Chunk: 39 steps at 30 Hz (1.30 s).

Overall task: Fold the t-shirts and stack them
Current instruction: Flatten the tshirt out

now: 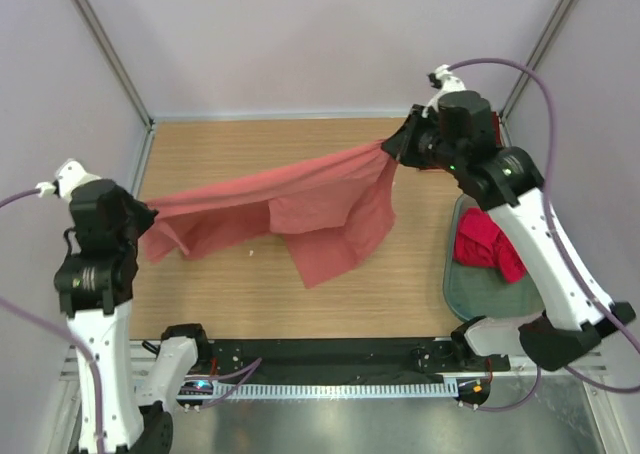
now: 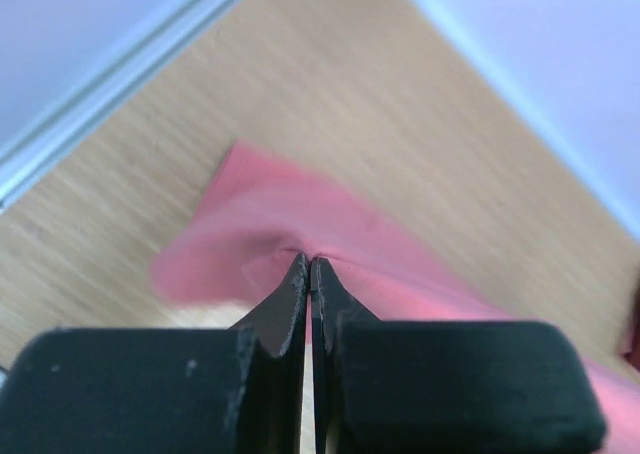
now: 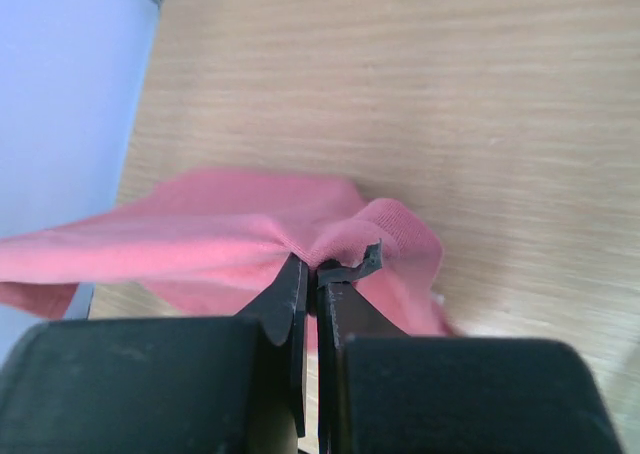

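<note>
Salmon-pink t-shirt [image 1: 310,209] hangs stretched between the two grippers. Its upper edge is drawn into a line from one to the other, and its lower folds sag from that line toward the table [image 1: 220,289]; whether they touch the wood I cannot tell. The left gripper [image 1: 148,217] has its jaws pressed together on one end of the cloth, which bunches at the fingertips and fans out ahead of them in the left wrist view. The right gripper [image 1: 392,146] is likewise clamped on the opposite end, with a rolled hem or cuff curling over one fingertip in the right wrist view. Holding the garment by two far-apart points and pulling it taut looks like a way to open it out and draw the creases flat, so that it can be laid down spread before any fold is made. I judge the folding of this shirt not yet begun. The pull runs slantwise, with the right gripper farther from the arm bases than the left, so the cloth would likely land skewed unless the grippers square up. Behind the right gripper, beside that arm's forearm, a translucent greenish tub [image 1: 470,292] holds brighter red-pink cloth [image 1: 487,244] in a crumpled heap, probably awaiting its turn; whether it is one shirt or several I cannot tell. No brand, label or writing can be read on the shirt, the tub or the arms.
</note>
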Tool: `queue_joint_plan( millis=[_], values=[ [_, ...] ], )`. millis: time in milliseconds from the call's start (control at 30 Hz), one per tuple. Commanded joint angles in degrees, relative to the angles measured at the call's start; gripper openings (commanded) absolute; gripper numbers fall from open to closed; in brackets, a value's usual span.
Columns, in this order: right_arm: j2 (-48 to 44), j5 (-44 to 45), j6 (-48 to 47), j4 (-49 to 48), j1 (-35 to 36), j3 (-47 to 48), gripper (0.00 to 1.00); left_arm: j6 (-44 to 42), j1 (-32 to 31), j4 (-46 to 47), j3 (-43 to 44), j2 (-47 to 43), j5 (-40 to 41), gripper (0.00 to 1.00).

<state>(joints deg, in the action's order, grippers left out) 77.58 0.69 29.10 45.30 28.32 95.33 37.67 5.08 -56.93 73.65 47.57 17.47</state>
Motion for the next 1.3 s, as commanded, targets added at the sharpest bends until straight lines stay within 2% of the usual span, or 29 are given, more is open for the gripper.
queue_joint_plan(
  millis=[0,100,233,367,400,500,533,600,633,700,767,867,1000,1067,1100,1133,1233,1267],
  values=[
    [-5.58,7.29,-2.56,6.98,-0.28,5.21,0.01,-5.40,-0.16,-2.40,7.11,-4.23,1.25,0.00],
    [-10.42,9.94,-2.65,9.01,-0.37,6.88,0.01,-7.60,-0.16,-2.14,10.36,-6.87,1.25,0.00],
    [-10.61,11.79,-2.03,9.20,-0.45,9.69,0.01,-10.69,-0.16,-0.04,12.83,-6.27,-1.73,0.00],
    [-5.96,12.58,-3.35,4.72,-1.33,13.12,0.01,-7.28,-0.16,4.87,14.85,-1.71,-4.80,0.00],
    [-2.47,12.23,-3.70,2.28,-2.03,15.39,0.01,-6.48,-0.25,5.59,15.99,1.61,-5.17,0.00],
    [5.11,6.18,-2.13,-3.54,-7.91,18.48,0.01,-5.50,-0.16,9.37,21.35,8.92,-5.70,0.00],
    [7.47,5.04,-1.51,-4.25,-9.32,22.06,0.01,-5.85,-0.59,9.99,23.10,10.86,-5.61,0.00],
    [12.31,3.01,-1.24,-3.56,-11.00,28.39,0.01,-7.25,-1.74,10.52,31.70,17.60,-4.38,0.00],
    [17.20,1.96,-1.33,-3.20,-11.00,35.64,0.01,-7.87,-2.35,10.52,35.39,20.17,-3.86,0.00],
    [20.49,-2.06,0.68,-4.24,-11.18,42.79,0.01,-8.84,-4.02,10.78,45.06,25.95,-3.41,0.00],
    [22.43,-4.28,3.84,-6.87,-11.35,44.85,0.01,-8.84,-4.38,11.05,52.17,28.88,-4.81,0.00],
    [22.18,-6.49,4.82,-7.24,-11.35,45.83,0.01,-8.14,-4.38,11.57,55.37,31.79,-7.63,0.00],
    [19.28,-5.96,5.09,-5.14,-12.67,39.09,0.01,-8.05,-4.38,11.05,50.30,28.99,-8.16,0.00],
    [16.40,-6.05,5.79,-4.17,-12.76,33.98,0.01,-8.49,-4.38,11.05,40.65,24.70,-8.77,0.00],
    [15.16,-6.05,5.96,-3.38,-12.85,27.52,0.01,-8.40,-4.38,10.70,36.17,22.76,-8.77,0.00],
    [13.84,-6.14,6.75,-3.20,-12.93,24.06,0.01,-8.14,-4.47,10.61,27.86,21.00,-8.86,0.00],
    [7.60,-3.68,6.93,-0.74,-12.85,10.53,0.01,-6.65,-4.47,10.78,14.81,14.41,-11.14,0.00],
    [5.84,-1.85,6.32,0.31,-12.76,7.01,0.01,-5.51,-4.55,10.44,7.38,12.91,-12.97,0.00]
  ],
)
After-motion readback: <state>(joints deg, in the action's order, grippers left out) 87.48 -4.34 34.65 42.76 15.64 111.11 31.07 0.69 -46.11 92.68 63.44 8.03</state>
